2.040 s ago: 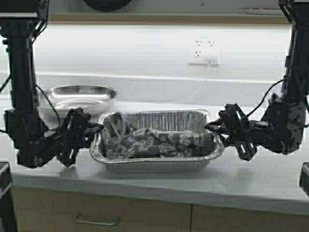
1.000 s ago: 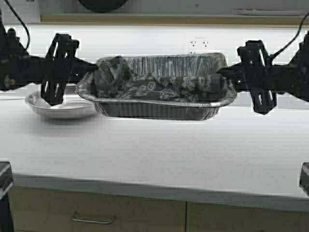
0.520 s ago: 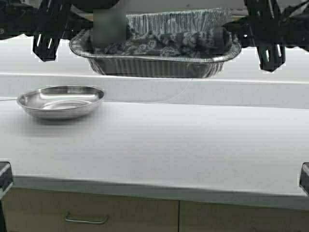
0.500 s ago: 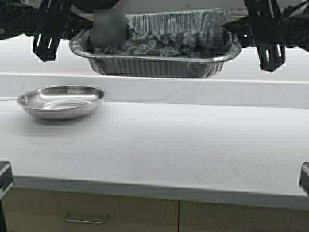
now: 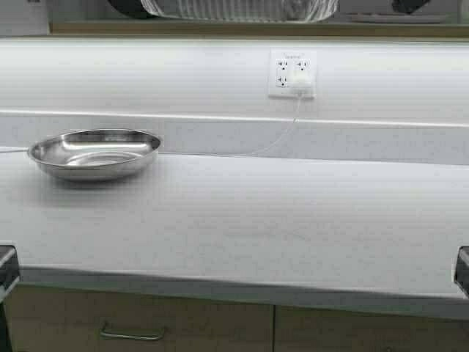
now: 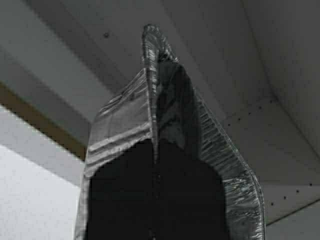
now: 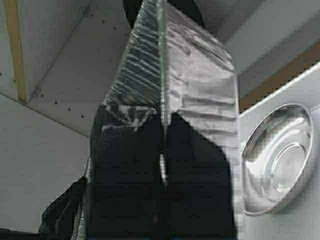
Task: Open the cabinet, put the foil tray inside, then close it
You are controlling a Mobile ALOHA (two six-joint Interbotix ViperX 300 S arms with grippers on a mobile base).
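The foil tray (image 5: 238, 9) is lifted high, and only its ribbed underside shows at the top edge of the high view. My left gripper (image 6: 154, 150) is shut on the rim of one short end of the tray (image 6: 120, 125). My right gripper (image 7: 163, 125) is shut on the rim of the other end (image 7: 200, 85). A dark patterned cloth (image 7: 127, 114) lies inside the tray. The cabinet's white inner walls with rows of small holes (image 6: 280, 125) surround the tray, and also show in the right wrist view (image 7: 60, 65). Its tan lower edge (image 5: 220, 29) runs across the high view. The doors are out of view.
A round steel bowl (image 5: 95, 152) sits on the white counter (image 5: 278, 220) at the left, and also shows in the right wrist view (image 7: 275, 155). A wall outlet (image 5: 293, 73) with a plugged-in cable is on the backsplash. Base cabinets with a bar handle (image 5: 132, 335) are below.
Both grippers have lifted the foil tray from the counter up past the top of the high view, to cabinet height. The robot has shifted a little, so the bowl sits differently in view.
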